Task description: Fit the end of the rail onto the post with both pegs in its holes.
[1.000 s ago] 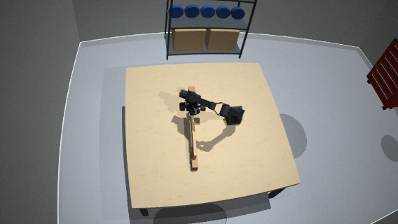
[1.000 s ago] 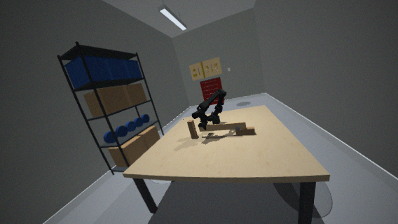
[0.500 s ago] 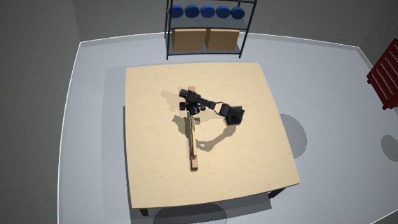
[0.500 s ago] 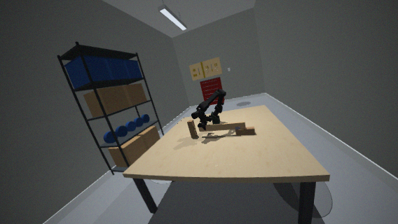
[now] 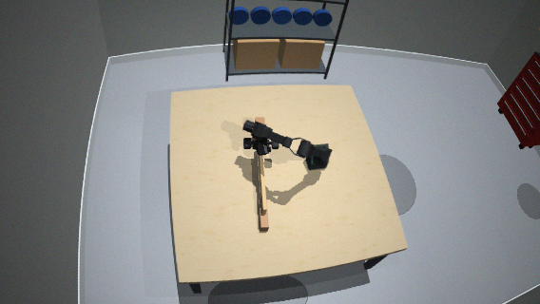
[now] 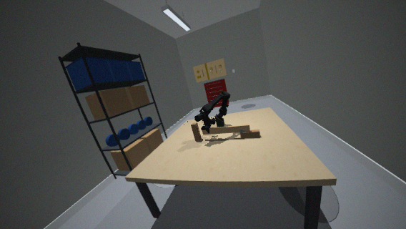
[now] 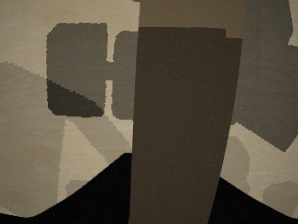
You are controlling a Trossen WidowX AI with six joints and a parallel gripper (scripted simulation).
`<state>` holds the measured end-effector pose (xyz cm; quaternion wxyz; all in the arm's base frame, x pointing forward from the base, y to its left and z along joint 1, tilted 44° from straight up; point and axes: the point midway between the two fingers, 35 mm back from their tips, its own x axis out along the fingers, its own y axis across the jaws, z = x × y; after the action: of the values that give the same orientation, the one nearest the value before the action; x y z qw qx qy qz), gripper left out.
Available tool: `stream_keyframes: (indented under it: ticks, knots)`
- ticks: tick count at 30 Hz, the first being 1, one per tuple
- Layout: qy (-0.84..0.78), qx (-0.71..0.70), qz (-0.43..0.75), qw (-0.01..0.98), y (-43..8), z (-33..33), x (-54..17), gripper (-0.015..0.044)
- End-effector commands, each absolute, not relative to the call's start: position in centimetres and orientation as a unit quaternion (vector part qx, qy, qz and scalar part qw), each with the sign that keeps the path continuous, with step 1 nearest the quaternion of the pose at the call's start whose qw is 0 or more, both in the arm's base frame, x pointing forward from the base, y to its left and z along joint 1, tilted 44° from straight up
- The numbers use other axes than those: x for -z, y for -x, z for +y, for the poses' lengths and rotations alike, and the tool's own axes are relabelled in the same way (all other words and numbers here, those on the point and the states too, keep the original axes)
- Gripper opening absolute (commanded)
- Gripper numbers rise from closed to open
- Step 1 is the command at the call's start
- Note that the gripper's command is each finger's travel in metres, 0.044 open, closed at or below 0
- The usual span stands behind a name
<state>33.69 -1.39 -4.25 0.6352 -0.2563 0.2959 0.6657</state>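
Observation:
My gripper (image 5: 261, 150) (image 6: 206, 129) (image 7: 154, 164) is shut on the rail near its post end. The rail (image 5: 263, 190) (image 6: 229, 129) (image 7: 186, 110) is held above the table, looks nearly level, and runs between both fingers in the wrist view. Its far end is over the low footboard block (image 5: 264, 225) (image 6: 254, 134); whether it is seated in the bracket is too small to tell. The post (image 5: 260, 120) (image 6: 196, 132) stands upright just beyond the gripper, close to the rail's end. The pegs, the holes and any gap there are hidden by the gripper or too small to see.
The arm's base (image 5: 318, 157) (image 6: 220, 122) stands on the table (image 5: 333, 218) (image 6: 232, 164), to the right of the rail in the top view. The arm reaches over from there, with its wrist near the post. A shelf rack (image 5: 280, 32) stands beyond the table.

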Motion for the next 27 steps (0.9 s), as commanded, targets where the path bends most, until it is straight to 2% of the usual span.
stream_keyframes:
  ticks: [1,27]
  knots:
    - [0.259,-0.662,0.296,0.637,-33.86,-1.9,4.25,0.0]
    - [0.26,-0.662,0.296,0.637,-33.83,-2.43,4.84,0.0]
